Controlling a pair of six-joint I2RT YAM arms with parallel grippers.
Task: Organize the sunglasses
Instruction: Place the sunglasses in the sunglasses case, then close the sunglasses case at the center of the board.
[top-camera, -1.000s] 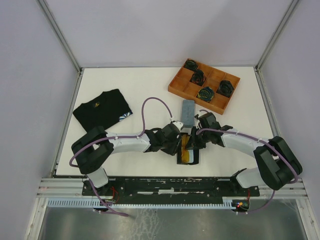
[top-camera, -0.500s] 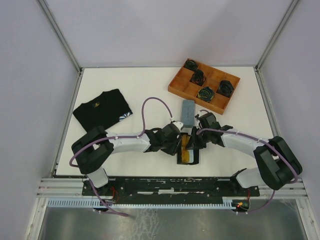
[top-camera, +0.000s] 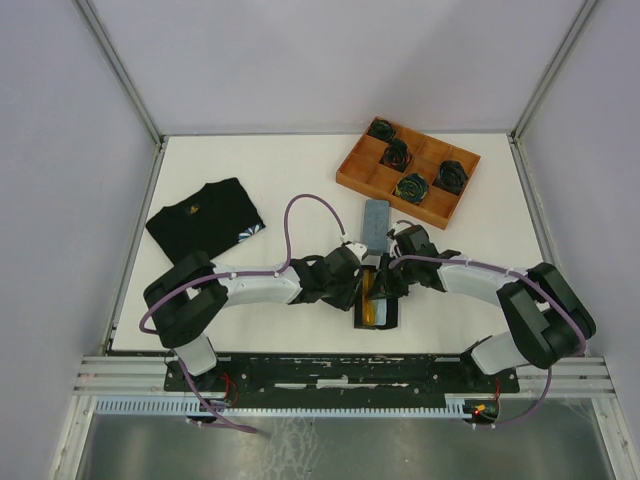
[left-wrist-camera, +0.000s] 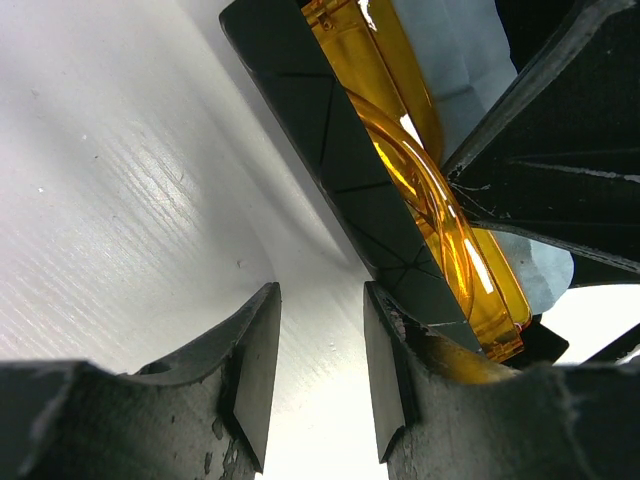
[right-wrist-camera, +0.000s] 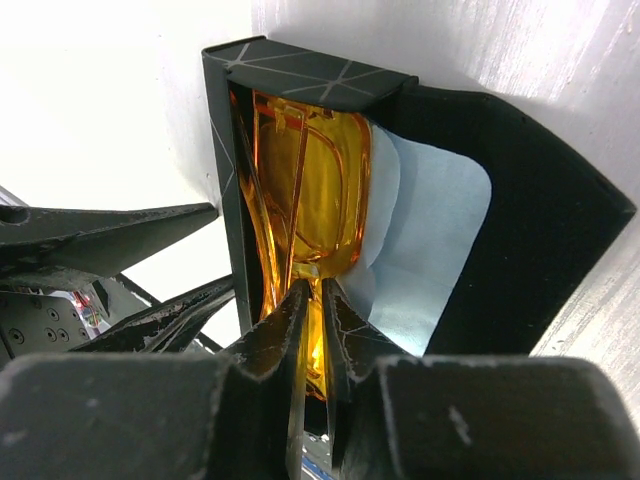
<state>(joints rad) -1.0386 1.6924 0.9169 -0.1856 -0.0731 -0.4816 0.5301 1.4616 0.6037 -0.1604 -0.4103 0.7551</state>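
Observation:
The translucent orange-yellow sunglasses (right-wrist-camera: 320, 190) lie folded in an open black case (right-wrist-camera: 540, 230) on a light blue cloth (right-wrist-camera: 430, 230). My right gripper (right-wrist-camera: 313, 288) is shut on the sunglasses at their middle. In the top view the sunglasses (top-camera: 370, 300) and the case (top-camera: 386, 320) sit between both grippers near the table's front. My left gripper (left-wrist-camera: 320, 295) is open and empty, low over the white table just beside the case's left wall (left-wrist-camera: 330, 130), with the sunglasses (left-wrist-camera: 420, 190) behind that wall.
A closed grey-blue case (top-camera: 375, 225) lies just behind the black case. An orange wooden tray (top-camera: 372, 177) with several dark rolled items stands at the back right. A folded black garment (top-camera: 205, 218) lies at the left. Walls enclose the table.
The orange sunglasses show narrower in the case than before, turned more on edge. The right arm has shifted slightly. The left arm has hardly moved.

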